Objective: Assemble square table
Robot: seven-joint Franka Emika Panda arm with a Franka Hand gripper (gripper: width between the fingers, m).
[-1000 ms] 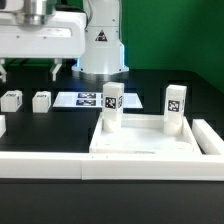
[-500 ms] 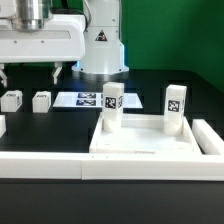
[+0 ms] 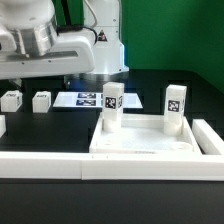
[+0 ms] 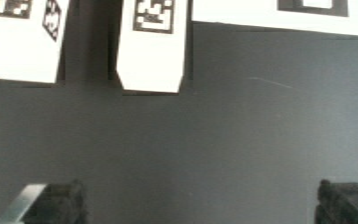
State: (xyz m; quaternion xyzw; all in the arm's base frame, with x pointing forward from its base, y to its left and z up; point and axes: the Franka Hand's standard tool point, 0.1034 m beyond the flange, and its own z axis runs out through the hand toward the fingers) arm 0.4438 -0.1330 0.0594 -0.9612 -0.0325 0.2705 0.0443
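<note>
The square table's white slab (image 3: pixel 140 146) lies at the front, with two tagged legs standing upright on it, one on the exterior view's left (image 3: pixel 112 108) and one on the right (image 3: pixel 175 108). Two more short white legs (image 3: pixel 12 99) (image 3: pixel 41 100) lie loose on the black table at the exterior view's left. The wrist view looks down on these two legs (image 4: pixel 25 42) (image 4: pixel 155 48). My gripper (image 3: pixel 36 76) (image 4: pixel 201 205) hangs in front of the loose legs, open. Its dark fingertips (image 4: pixel 51 205) stand wide apart over bare black table, holding nothing.
The marker board (image 3: pixel 88 100) (image 4: pixel 309 8) lies just behind the slab, beside the loose legs. A long low white border wall (image 3: pixel 40 165) runs along the front and up the exterior view's right (image 3: pixel 207 136). The robot base (image 3: pixel 102 50) stands at the back.
The hand has swung and tilted over the table's left part in the exterior view. The jaws stay open and none of the parts has moved.
</note>
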